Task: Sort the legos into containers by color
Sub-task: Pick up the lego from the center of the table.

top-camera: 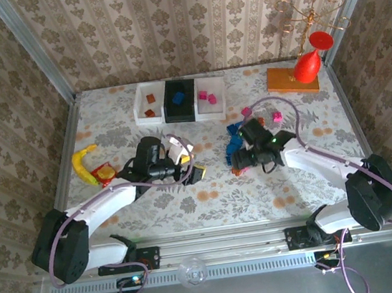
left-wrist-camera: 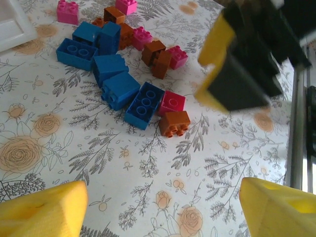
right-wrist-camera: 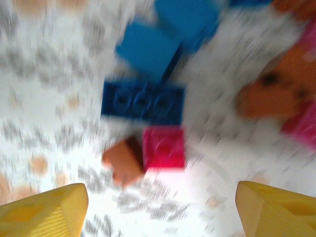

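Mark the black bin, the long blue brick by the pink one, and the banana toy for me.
black bin (top-camera: 179,109): top view, its near wall.
long blue brick (left-wrist-camera: 143,105): left wrist view, studded top face.
banana toy (top-camera: 81,164): top view, middle of its curve.

Clustered legos (left-wrist-camera: 133,84) (blue, pink, brown)

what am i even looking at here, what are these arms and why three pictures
These are two robot arms bolted to the near edge of a table, seen from an overhead camera. The other two pictures come from cameras on each wrist, so the yellow wedges at the bottom are that arm's own fingers. The left gripper and right gripper are both open and hold nothing. On the flowered table lies a pile of small toy bricks in blue, pink and brown. At the far side stand three joined bins with a few bricks already inside. A yellow banana toy lies to the left.
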`<act>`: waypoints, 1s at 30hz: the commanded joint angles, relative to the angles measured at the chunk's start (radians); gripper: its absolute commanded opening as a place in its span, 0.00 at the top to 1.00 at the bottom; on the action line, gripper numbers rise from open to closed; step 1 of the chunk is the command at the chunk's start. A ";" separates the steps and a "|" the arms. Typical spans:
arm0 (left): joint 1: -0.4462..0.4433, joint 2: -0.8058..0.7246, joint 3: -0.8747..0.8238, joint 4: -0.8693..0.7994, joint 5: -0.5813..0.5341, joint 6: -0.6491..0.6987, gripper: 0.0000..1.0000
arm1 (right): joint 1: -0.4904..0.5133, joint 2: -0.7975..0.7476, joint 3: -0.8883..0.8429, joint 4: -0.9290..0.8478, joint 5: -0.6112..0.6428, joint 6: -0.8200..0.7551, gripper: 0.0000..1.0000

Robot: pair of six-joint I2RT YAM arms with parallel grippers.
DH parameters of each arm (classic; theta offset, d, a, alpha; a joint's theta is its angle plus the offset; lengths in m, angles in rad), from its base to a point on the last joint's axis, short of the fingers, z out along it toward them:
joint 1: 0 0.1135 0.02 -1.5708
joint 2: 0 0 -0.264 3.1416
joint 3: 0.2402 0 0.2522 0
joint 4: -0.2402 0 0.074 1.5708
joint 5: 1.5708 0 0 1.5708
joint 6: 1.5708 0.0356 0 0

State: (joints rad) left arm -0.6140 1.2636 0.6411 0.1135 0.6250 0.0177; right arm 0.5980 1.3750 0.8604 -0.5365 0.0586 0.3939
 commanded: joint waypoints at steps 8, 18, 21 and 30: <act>0.029 -0.116 -0.067 0.012 -0.046 0.052 0.18 | 0.149 0.137 -0.059 0.184 0.009 0.169 0.37; 0.039 -0.171 -0.096 0.011 -0.068 0.041 0.18 | 0.148 0.239 -0.025 0.281 0.172 0.200 0.43; 0.040 -0.179 -0.101 0.008 -0.077 0.042 0.18 | 0.149 0.259 -0.017 0.314 0.168 0.203 0.47; 0.045 -0.179 -0.104 0.014 -0.104 0.041 0.18 | 0.148 0.313 0.018 0.361 0.196 0.188 0.51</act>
State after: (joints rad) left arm -0.5793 1.0981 0.5491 0.1123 0.5362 0.0463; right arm 0.7433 1.6619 0.8440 -0.2214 0.2111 0.5800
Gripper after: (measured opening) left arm 0.819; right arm 0.491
